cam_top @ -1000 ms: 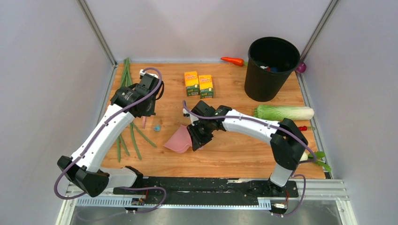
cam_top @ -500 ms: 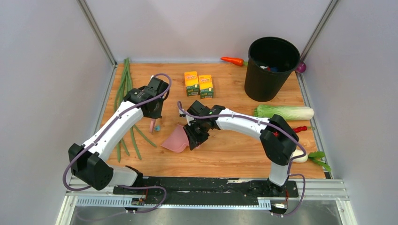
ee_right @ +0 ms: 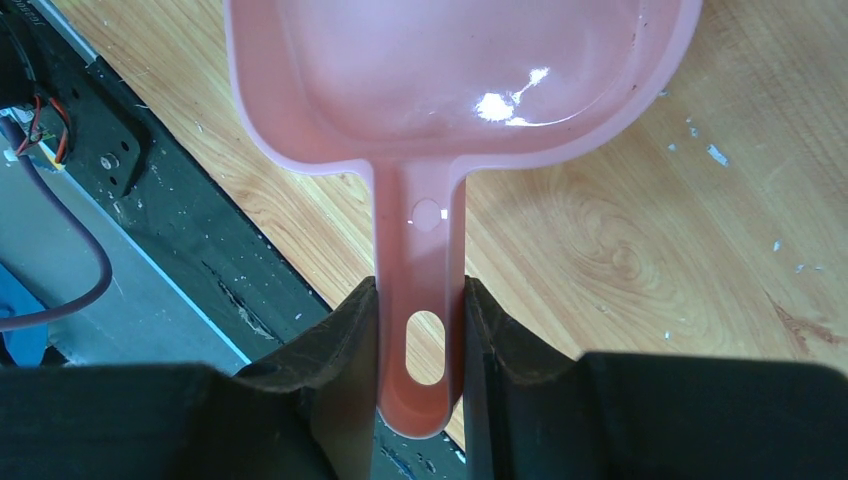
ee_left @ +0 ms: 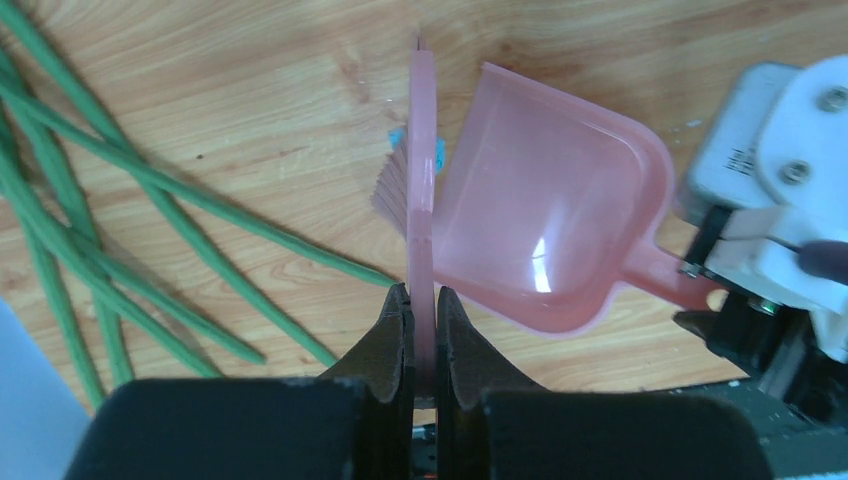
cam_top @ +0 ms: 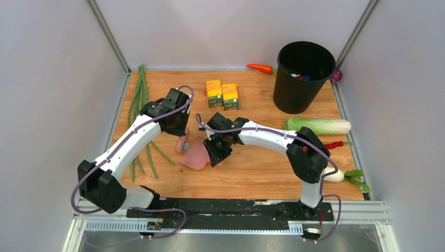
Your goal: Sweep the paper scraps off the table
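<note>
One small teal paper scrap (ee_left: 397, 137) peeks out from behind the brush, at the mouth of the pink dustpan (ee_left: 540, 220); a few tiny pale-blue bits also show on the table (cam_top: 262, 173). My left gripper (ee_left: 420, 295) is shut on the flat pink brush (ee_left: 423, 180), whose bristles touch the wood at the dustpan's open edge. My right gripper (ee_right: 420, 290) is shut on the handle of the dustpan (ee_right: 460, 70), which lies tilted on the table. In the top view the left gripper (cam_top: 183, 132), the brush (cam_top: 182, 144), the dustpan (cam_top: 195, 156) and the right gripper (cam_top: 214, 153) meet left of centre.
Long green beans (cam_top: 139, 94) lie along the left side, close to the brush (ee_left: 150, 190). Two yellow-orange boxes (cam_top: 222, 94) stand behind. A black bin (cam_top: 303, 76) is at the back right, with a carrot (cam_top: 261, 68), a cabbage (cam_top: 317, 126) and a white radish (cam_top: 335, 176) on the right.
My left gripper has moved right and nearer with the brush, pushing the teal scrap up to the dustpan's mouth. My right gripper has shifted the dustpan slightly left.
</note>
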Motion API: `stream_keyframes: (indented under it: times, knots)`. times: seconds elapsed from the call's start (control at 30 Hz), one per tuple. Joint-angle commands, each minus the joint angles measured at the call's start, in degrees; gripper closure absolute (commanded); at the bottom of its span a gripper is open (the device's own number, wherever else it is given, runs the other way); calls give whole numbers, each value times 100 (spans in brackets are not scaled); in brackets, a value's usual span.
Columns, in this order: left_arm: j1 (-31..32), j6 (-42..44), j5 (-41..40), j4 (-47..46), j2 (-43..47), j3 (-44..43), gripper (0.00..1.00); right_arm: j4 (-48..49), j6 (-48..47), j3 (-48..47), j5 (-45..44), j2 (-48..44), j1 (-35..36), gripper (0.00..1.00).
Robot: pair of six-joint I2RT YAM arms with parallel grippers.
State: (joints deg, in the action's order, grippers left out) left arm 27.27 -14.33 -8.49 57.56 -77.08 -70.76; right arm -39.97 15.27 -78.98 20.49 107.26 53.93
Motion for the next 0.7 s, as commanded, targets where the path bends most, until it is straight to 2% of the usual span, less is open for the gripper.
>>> stream_keyframes:
  times: [0.0, 0.17, 0.4, 0.67]
  knots:
    - [-20, -9, 944, -149, 263, 62, 100, 138, -173, -74, -186, 5, -5, 100]
    - [-11, -105, 1798, 18, 623, 63, 100, 138, -235, 32, -256, -83, -5, 100]
    - [-11, -483, 2044, 97, 1063, 177, 100, 138, -244, 67, -291, -109, 3, 100]
    - [-11, -641, 1930, 238, 1257, -34, 100, 138, -252, -21, -361, -135, -5, 100]
